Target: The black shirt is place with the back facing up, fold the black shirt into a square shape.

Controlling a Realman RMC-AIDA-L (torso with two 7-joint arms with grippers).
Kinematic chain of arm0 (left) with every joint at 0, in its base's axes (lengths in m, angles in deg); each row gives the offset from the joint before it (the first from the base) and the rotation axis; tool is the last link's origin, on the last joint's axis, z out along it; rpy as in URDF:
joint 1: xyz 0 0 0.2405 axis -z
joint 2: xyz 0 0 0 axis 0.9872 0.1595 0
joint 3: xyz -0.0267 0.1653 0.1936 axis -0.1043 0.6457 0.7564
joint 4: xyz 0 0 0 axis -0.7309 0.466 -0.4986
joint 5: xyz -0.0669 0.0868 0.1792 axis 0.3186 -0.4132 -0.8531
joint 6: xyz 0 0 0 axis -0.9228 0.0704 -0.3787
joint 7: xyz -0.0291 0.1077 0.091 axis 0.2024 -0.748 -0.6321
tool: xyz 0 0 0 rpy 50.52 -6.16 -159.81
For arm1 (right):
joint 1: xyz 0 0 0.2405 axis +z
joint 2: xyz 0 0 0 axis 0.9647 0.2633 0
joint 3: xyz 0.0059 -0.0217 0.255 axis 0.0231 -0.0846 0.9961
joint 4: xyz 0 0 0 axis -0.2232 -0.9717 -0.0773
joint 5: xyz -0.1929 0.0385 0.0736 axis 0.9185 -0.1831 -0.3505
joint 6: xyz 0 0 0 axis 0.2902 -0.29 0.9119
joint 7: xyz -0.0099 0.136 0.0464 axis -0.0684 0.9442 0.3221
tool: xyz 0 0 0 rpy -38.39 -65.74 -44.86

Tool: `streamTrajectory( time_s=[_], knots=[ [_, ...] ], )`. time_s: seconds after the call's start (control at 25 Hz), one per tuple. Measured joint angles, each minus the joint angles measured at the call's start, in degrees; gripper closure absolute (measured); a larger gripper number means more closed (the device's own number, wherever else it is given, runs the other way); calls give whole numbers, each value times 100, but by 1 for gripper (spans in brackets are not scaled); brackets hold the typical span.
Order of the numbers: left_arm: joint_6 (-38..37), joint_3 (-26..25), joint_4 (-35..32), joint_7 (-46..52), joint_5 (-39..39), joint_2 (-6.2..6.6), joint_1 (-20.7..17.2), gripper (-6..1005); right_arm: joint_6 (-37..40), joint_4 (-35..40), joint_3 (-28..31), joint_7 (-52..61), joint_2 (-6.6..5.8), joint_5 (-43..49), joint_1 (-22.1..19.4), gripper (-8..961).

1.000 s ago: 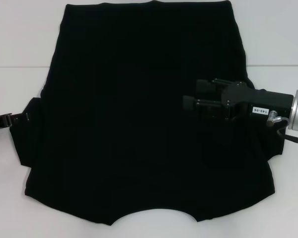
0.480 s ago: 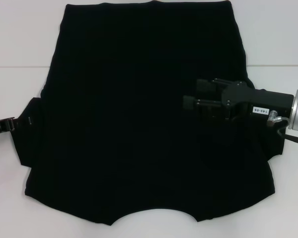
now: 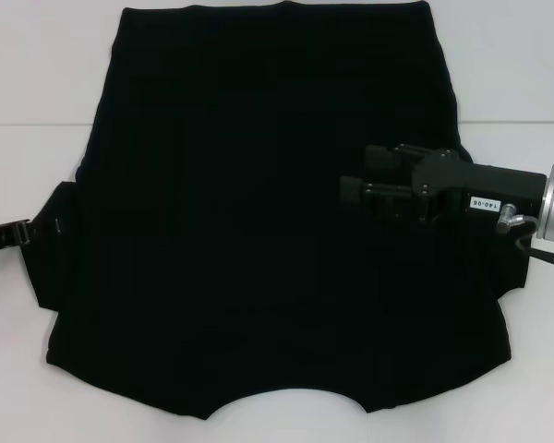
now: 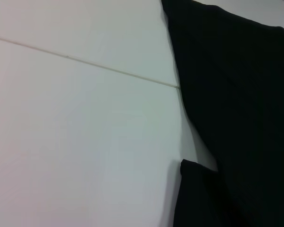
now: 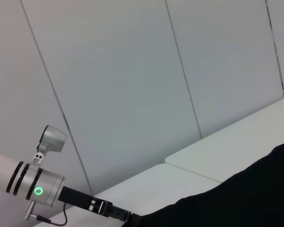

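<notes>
The black shirt (image 3: 258,212) lies spread flat on the white table (image 3: 37,74), plain side up, its neck cut-out at the near edge. One short sleeve sticks out on the left. My right gripper (image 3: 358,177) reaches in from the right and hovers over the shirt's right half, above the cloth. At the far left, my left gripper (image 3: 24,232) sits at the tip of that left sleeve. The right wrist view shows the left gripper (image 5: 125,216) meeting the shirt's edge (image 5: 236,198). The left wrist view shows only the shirt's side and sleeve (image 4: 236,118) on the table.
White tabletop (image 4: 85,142) with a thin seam line surrounds the shirt on the left, right and far sides. A pale panelled wall (image 5: 132,71) stands beyond the table.
My left gripper has moved slightly rightward and nearer, further over the left sleeve's tip. The sleeve stays flat. The right gripper has barely moved.
</notes>
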Motion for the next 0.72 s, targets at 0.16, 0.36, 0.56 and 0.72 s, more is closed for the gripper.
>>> streamTrajectory(
  time_s=[0.16,0.36,0.56,0.72],
  knots=[
    [-11,44,0,1,0,-2,5,114,-2,2,0,0,0,0,1,104],
    [-28,59,0,1,0,-2,22,115,-5,9,0,0,0,-5,1,103],
    [-30,64,0,1,3,-2,30,116,-12,16,0,0,0,-17,1,103],
    [-30,65,0,1,3,-2,35,118,-14,21,0,0,-4,-18,1,102]
  ],
)
